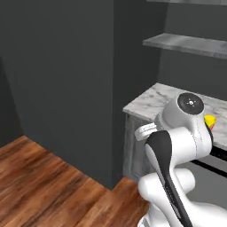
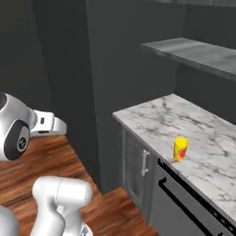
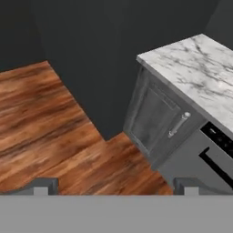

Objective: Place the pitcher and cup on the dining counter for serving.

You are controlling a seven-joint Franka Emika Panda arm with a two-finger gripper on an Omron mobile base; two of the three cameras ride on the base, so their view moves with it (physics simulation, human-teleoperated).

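The cup (image 2: 180,149) is a small yellow tumbler with a red-orange mark, standing near the front edge of a wall-backed marble worktop (image 2: 198,124). In the left base view a sliver of the cup (image 1: 209,120) peeks out behind my arm's elbow. My gripper (image 3: 116,189) is open, and its two dark fingertips (image 3: 44,186) stand far apart with nothing between them. It hangs over the wooden floor, left of the cabinet and well away from the cup. The pitcher and the dining counter are out of view.
Under the worktop sit a grey cabinet door with a metal handle (image 3: 179,124) and a dark appliance front (image 2: 184,203). A marble shelf (image 2: 193,50) hangs above. A tall dark panel (image 1: 66,66) stands left of the cabinet. Wooden floor (image 3: 45,113) stretches to the left.
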